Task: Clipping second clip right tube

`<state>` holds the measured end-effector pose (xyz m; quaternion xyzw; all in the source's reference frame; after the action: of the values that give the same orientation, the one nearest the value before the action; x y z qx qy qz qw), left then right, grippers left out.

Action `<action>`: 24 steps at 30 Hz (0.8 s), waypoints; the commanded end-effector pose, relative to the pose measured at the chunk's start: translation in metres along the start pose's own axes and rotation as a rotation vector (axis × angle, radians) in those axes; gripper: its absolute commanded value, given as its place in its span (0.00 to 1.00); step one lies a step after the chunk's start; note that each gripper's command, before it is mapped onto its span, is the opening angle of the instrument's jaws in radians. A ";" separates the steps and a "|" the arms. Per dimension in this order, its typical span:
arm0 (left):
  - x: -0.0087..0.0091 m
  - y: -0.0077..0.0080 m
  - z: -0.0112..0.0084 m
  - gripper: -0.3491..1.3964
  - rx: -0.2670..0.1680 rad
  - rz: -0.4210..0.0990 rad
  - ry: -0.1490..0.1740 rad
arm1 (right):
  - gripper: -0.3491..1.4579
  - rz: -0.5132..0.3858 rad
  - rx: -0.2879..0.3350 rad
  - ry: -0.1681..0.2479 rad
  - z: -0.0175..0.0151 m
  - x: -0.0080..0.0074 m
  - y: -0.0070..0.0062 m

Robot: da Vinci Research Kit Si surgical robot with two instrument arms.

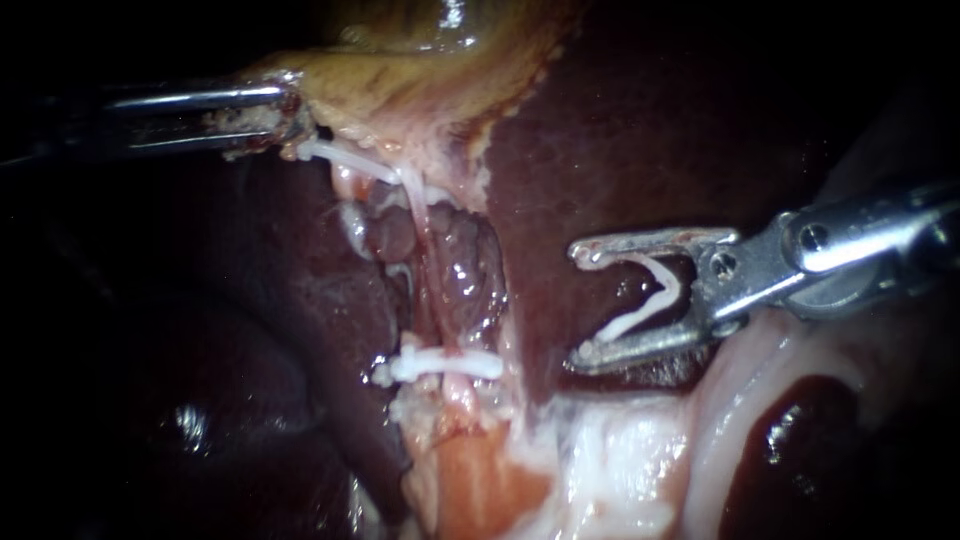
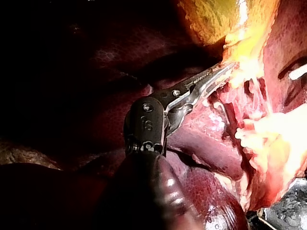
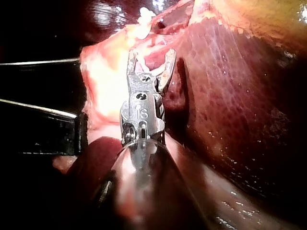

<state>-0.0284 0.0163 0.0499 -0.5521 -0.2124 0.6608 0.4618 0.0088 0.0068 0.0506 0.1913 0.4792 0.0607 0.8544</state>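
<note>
The right instrument hangs over the liver, well apart from the tube. Its end effector is spread wide and carries an open white clip seated between both jaws. A closed white clip on the tube crosses it lower down. The left instrument has its end effector clamped on the gallbladder edge.

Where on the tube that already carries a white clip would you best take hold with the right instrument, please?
Probably the bare stretch of the tube just above the clip, coming in from the right, over the liver. The tube runs upright there, and the right instrument, its jaws holding a fresh clip spread wide, faces it crosswise.
</note>
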 end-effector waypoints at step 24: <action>-0.0003 0.0002 0.0003 0.00 0.005 0.001 0.002 | 0.47 0.320 0.047 0.071 0.0093 0.0009 0.0011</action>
<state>-0.0288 0.0160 0.0500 -0.5516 -0.2099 0.6612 0.4631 0.0177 0.0055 0.0549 0.2859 0.4743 0.1969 0.8091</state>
